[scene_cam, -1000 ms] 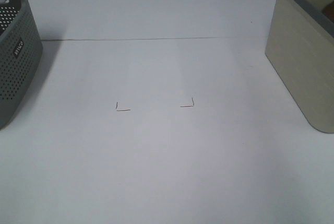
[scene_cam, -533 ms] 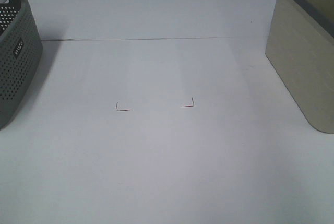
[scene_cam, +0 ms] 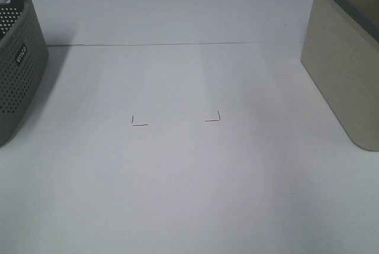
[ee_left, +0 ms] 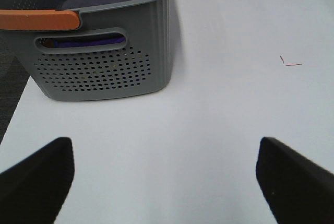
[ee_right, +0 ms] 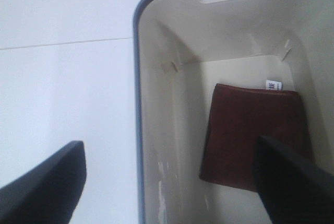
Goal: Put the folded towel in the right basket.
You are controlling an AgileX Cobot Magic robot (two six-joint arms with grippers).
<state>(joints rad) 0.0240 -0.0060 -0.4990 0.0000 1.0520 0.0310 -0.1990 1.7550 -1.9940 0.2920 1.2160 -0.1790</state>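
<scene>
light: bright, even, diffuse | shadows: soft, beside grey basket | focus: pincer tips blurred in wrist views

Lab bench: marked white table

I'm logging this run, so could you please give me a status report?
Left gripper open, empty. Right gripper open, empty. Brown towel lying flat inside beige basket. Nothing obstructing.

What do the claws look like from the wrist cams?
Only the fingertips show. Left claw: two plain black fingers, blunt and wedge-shaped. Right claw: the same, matte black fingers. No cables, markings or padding are visible. Neither arm shows in the high view.
</scene>
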